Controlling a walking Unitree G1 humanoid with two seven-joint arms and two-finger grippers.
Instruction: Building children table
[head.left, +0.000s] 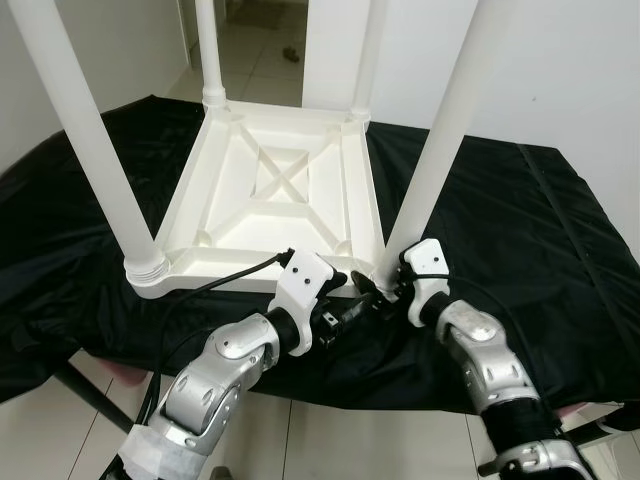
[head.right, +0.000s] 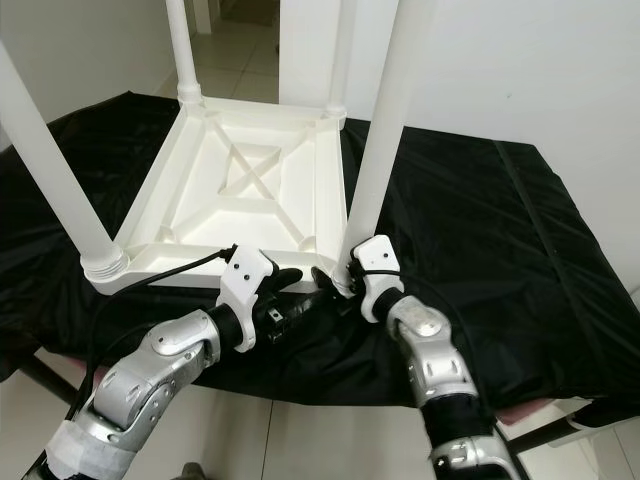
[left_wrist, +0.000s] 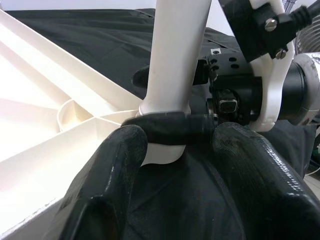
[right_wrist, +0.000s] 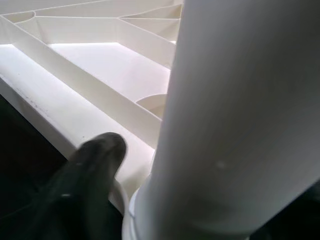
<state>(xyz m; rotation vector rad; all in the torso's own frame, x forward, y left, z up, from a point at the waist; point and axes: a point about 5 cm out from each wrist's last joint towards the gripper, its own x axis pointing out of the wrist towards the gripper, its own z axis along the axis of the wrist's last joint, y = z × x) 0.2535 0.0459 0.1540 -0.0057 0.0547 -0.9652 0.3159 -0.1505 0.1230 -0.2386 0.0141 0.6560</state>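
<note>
1. Black fingers of the right gripper were clamped round the base of the near leg, seemingly to seat it.
2. Beside it, the left gripper was spread, empty near that joint.
3. Beyond, the upturned table was laid on a black cloth, so sockets faced up.

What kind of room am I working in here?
Probably a room in a home: plain white walls, pale tiled floor seen through a doorway, and a black cloth-covered work table holding the upturned white plastic children's table.
</note>
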